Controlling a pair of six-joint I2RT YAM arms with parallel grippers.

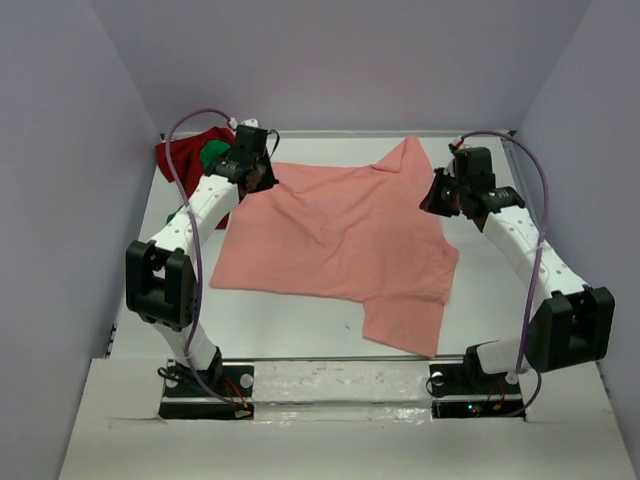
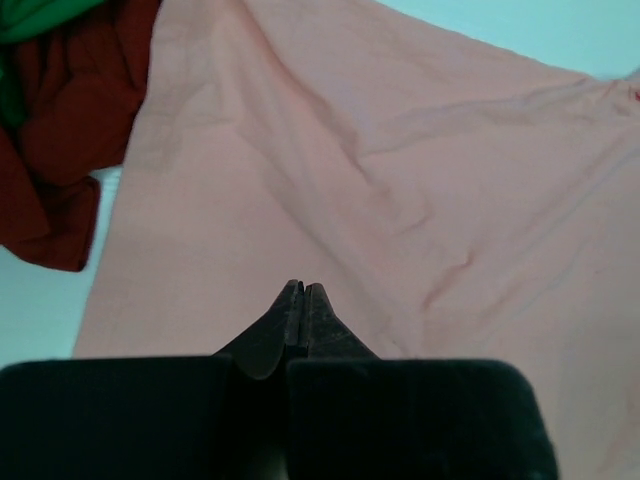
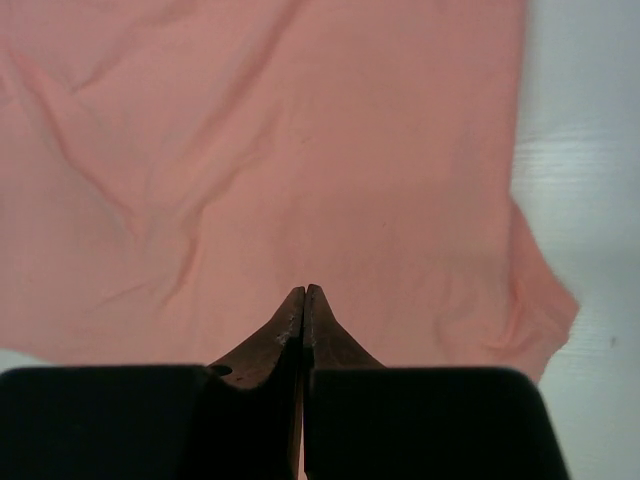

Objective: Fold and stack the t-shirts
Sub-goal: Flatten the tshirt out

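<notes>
Shut tight and empty, the left fingers (image 2: 280,330) and right fingers (image 3: 285,330) hang over the large salmon-pink cloth t-shirt (image 1: 340,240), spread wrinkled across the white counter (image 1: 480,290). A crumpled dark red t-shirt (image 1: 180,155) and bright green t-shirt (image 1: 213,152) lie bunched far left, just beside it.

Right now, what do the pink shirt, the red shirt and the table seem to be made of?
Pink shirt: soft matte cloth, perhaps cotton knit; it lies in shallow creases. Red shirt: similar matte cloth, bunched in deep folds. Table: hard, smooth white surface with faint sheen, perhaps laminate.
</notes>
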